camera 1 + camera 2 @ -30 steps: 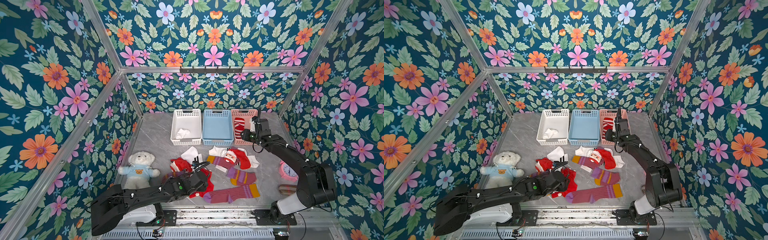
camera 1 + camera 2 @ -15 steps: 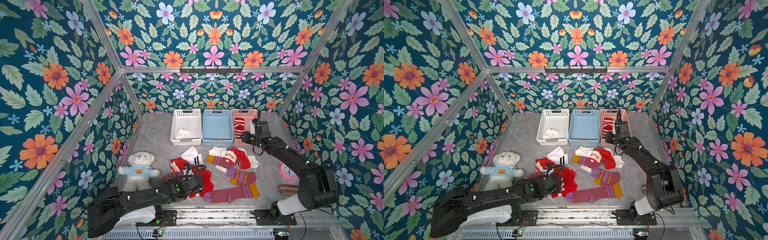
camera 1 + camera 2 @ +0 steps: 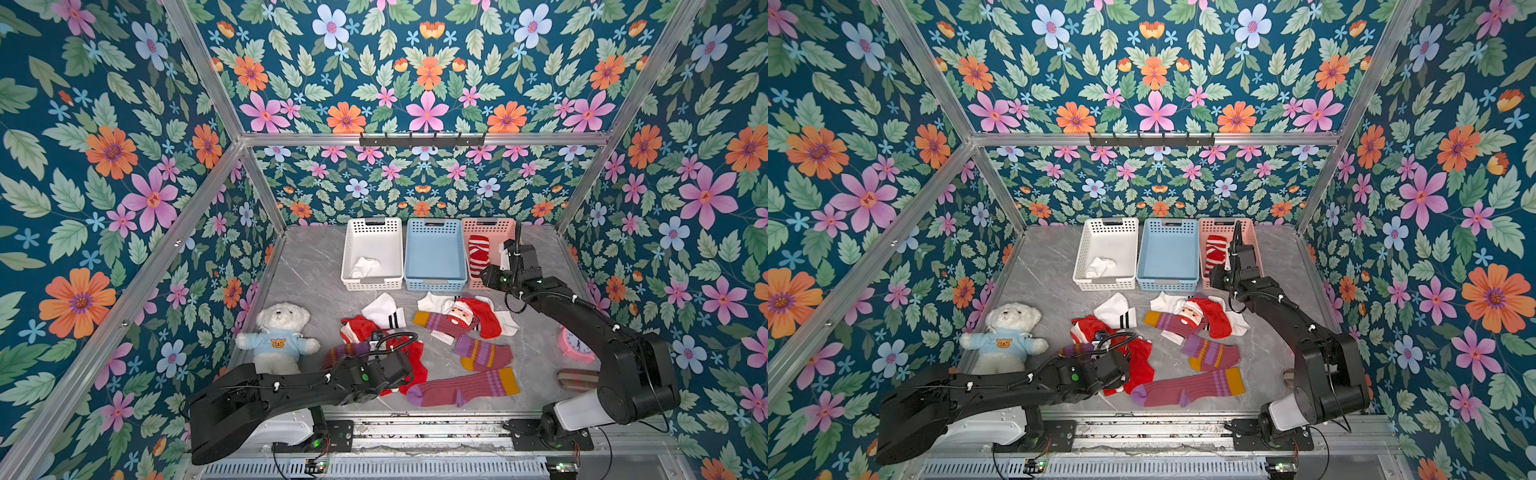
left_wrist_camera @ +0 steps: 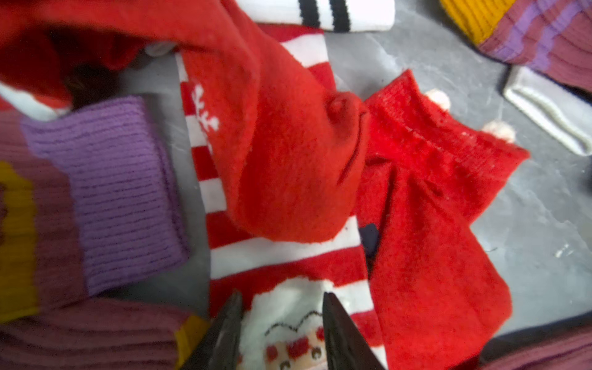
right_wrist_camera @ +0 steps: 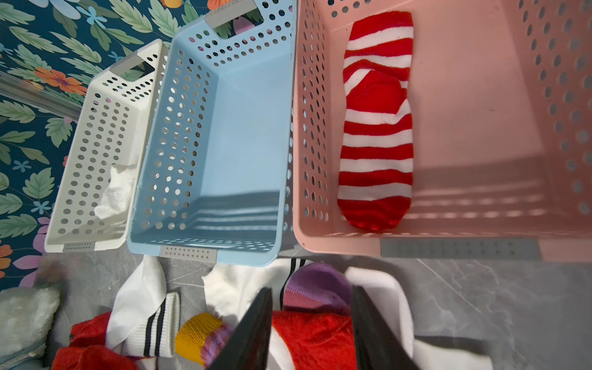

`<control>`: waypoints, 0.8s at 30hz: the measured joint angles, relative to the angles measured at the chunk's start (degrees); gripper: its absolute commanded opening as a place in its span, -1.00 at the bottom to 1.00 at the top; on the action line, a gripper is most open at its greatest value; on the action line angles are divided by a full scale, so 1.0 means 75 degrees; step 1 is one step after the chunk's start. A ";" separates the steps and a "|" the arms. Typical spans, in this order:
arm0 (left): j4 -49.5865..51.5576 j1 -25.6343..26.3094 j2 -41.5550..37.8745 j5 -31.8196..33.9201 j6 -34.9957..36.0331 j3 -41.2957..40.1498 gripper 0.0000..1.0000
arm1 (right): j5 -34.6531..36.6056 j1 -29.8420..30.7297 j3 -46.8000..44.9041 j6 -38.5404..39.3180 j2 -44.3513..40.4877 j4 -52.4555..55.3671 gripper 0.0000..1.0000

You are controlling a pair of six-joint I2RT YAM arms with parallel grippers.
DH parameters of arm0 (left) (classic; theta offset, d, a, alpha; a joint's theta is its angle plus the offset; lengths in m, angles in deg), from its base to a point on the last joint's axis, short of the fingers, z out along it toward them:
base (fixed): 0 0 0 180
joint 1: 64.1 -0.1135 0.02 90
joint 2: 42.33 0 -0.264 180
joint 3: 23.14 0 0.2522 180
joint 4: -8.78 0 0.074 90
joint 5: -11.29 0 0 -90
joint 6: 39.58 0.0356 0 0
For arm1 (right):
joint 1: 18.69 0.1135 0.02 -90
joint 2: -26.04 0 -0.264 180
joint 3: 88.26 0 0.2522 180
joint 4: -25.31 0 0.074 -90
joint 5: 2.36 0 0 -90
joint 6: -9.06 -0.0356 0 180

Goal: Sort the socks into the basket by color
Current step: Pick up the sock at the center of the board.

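L arm [image 3: 291,384] lies low along tabletop [image 3: 307,270] front, wrist tipped down; left gripper [image 4: 281,296] jaws astride Santa sock [image 4: 272,253], grip can't be told. R arm [image 3: 582,316] reaches fwd, right gripper [image 5: 312,288] jaws released above red sock [image 5: 314,339] by pink basket [image 5: 499,96] w/ striped sock [image 5: 374,144] inside

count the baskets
3, in a row at the back: white basket holding a white sock, blue basket in the middle, pink basket holding a red-white striped sock. None appears hidden.

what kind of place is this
Probably a staged robot test cell, not a home: aluminium frame holding floral walls, two arms bolted to a rail, socks and baskets laid out for sorting.
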 measured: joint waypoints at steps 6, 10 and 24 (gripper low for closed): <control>-0.0128 0.0000 0.0224 -0.0050 0.0041 -0.0012 -0.53 | 0.0000 0.0000 -0.0114 -0.0006 -0.0067 -0.0023 -0.14; -0.0210 0.0000 0.0358 -0.0137 0.0099 0.0099 -0.78 | 0.0003 0.0000 -0.0178 -0.0026 -0.0102 -0.0026 -0.14; 0.0519 0.0003 -0.0600 0.0143 0.1338 0.2302 -1.00 | 0.0023 0.0000 -0.0283 -0.0026 -0.0309 -0.0105 -0.14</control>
